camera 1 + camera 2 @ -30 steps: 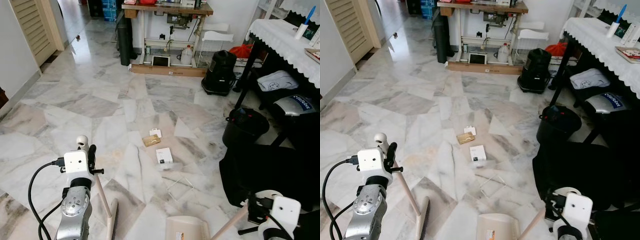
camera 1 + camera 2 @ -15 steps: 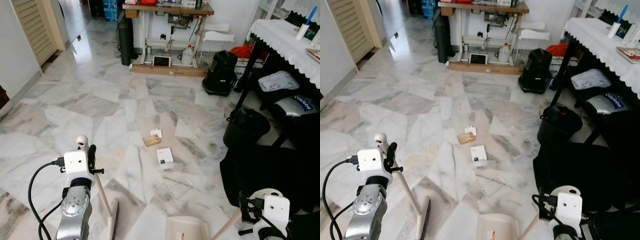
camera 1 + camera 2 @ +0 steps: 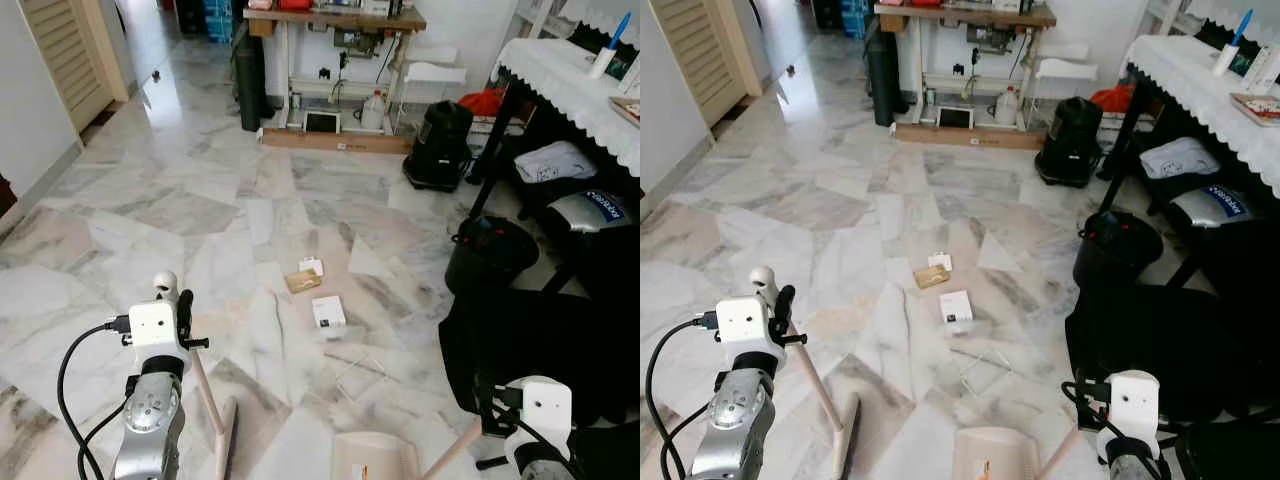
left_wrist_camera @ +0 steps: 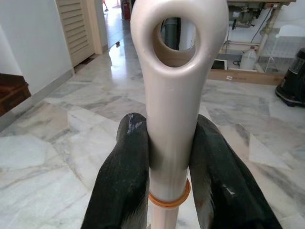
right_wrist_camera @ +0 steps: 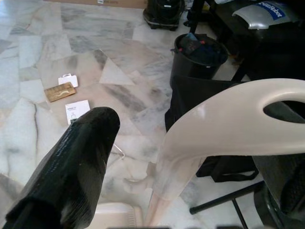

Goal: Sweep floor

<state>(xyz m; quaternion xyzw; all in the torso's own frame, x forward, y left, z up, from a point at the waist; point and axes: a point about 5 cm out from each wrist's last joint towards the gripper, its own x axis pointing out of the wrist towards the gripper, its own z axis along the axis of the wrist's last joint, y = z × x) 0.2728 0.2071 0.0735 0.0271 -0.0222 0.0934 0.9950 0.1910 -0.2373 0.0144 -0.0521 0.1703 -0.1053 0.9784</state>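
- Your left gripper is squeezed tight around the top of the cream plastic broom with the long handle, just under the hanging hole.
- Your right gripper has the cream curved dustpan handle between its fingers, but I cannot tell if they are squeezed on it.
- The cream plastic dustpan sits low on the grey-white marble floor, right in front of you.
- The trash lies ahead of the pan: a small white card, a tan cardboard piece, a white flat box and a thin wire loop.
- To sweep well, reach the broom head past the trash, then pull it slowly toward the pan.
- Keep the pan's lip flat on the floor.
- The broom's long stick leans; its top is at your left gripper and its head points down and to your right.
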